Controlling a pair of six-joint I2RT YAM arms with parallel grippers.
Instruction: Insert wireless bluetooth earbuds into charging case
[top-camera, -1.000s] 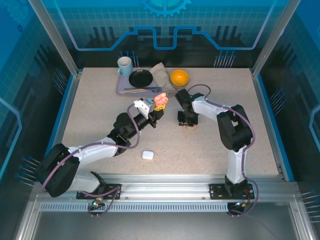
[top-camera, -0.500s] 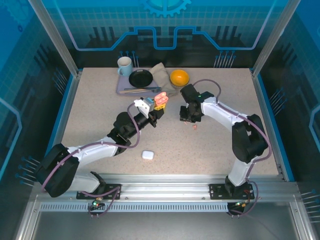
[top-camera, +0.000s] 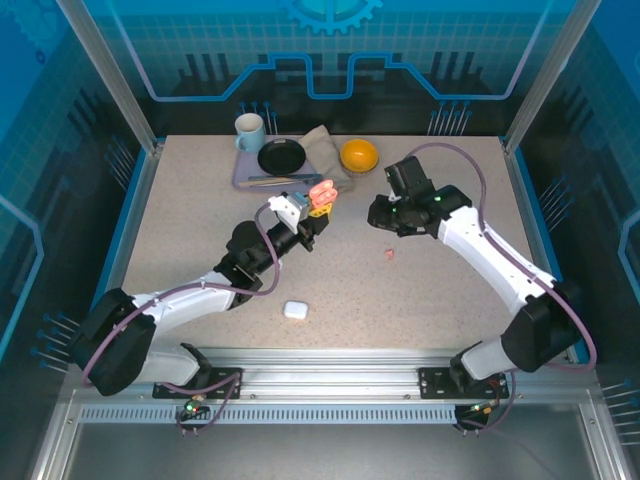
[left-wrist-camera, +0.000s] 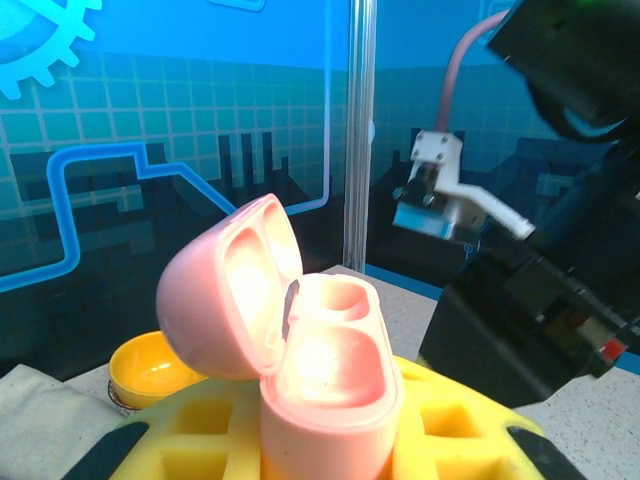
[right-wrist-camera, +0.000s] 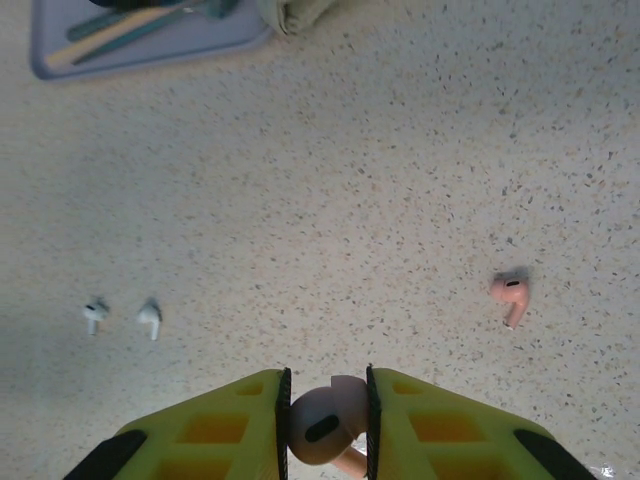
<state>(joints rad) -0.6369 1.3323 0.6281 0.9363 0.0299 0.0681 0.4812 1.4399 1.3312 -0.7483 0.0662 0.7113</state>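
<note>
The right gripper pinches a glossy pink earbud, its head between the pads and its stem slanting toward 5 o'clock. A second pink earbud lies on the table at 2 o'clock, stem toward 6. A white earbud and another white earbud lie at 10 o'clock. The left gripper clamps the pink case, whose lid is open toward 10 o'clock.

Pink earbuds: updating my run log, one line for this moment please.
left claw: shut on open pink case | right claw: shut on one pink earbud | other pink earbud: on table
</note>
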